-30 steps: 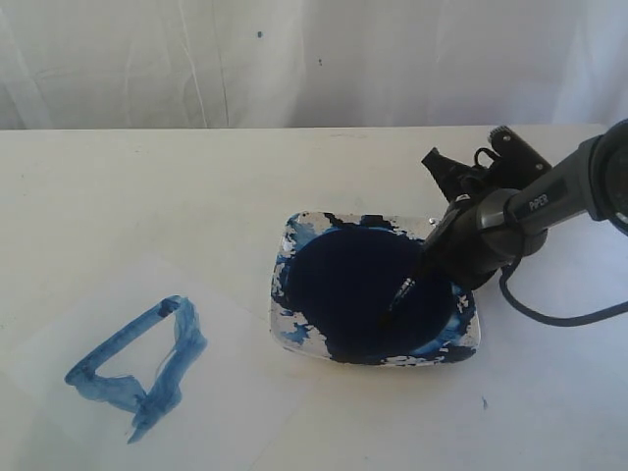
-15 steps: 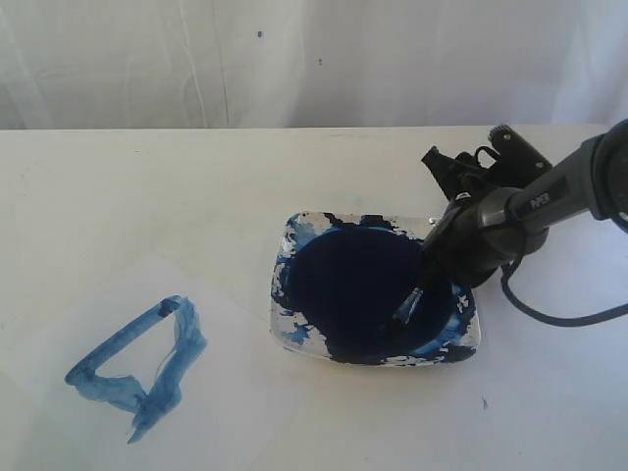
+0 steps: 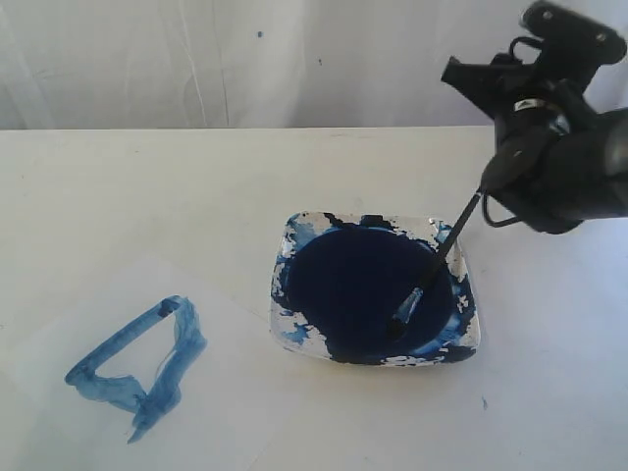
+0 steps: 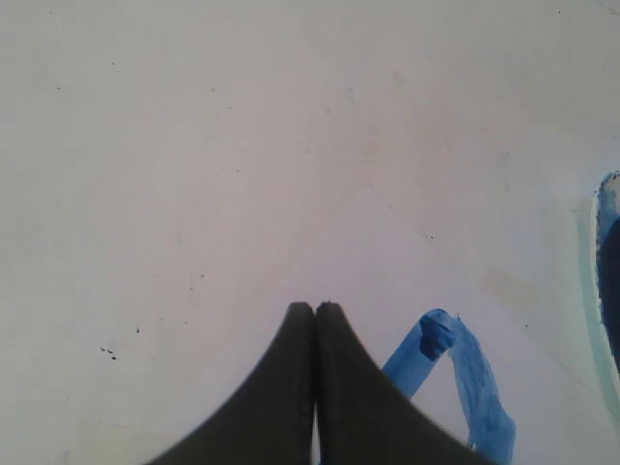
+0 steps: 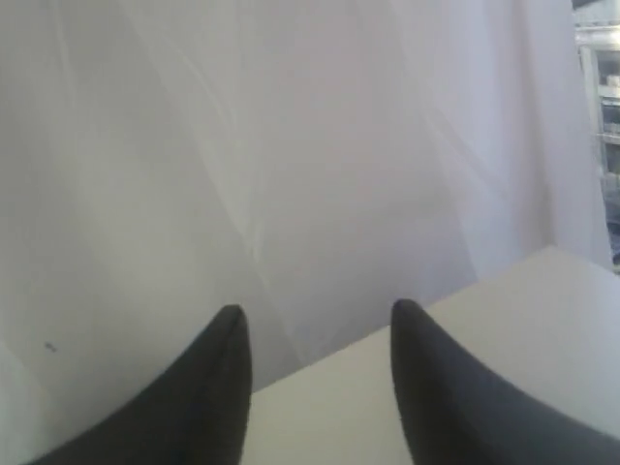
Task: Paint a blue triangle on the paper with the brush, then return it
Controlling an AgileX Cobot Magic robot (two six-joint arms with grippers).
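The brush lies free in the white dish. Its tip sits in the dark navy paint pool and its black handle leans over the far right rim. My right arm is raised above and right of the dish. The right gripper is open, holds nothing and faces the curtain. The blue triangle is a streaky outline on the paper at the front left. My left gripper is shut and empty over the paper, beside the triangle. It does not show in the exterior view.
A white curtain hangs behind the table's far edge. The dish rim shows at the edge of the left wrist view. A black cable hangs from the right arm near the brush handle's end.
The right gripper opened and let go of the brush, then rose up and to the right. The brush now rests in the dish. The triangle is unchanged.
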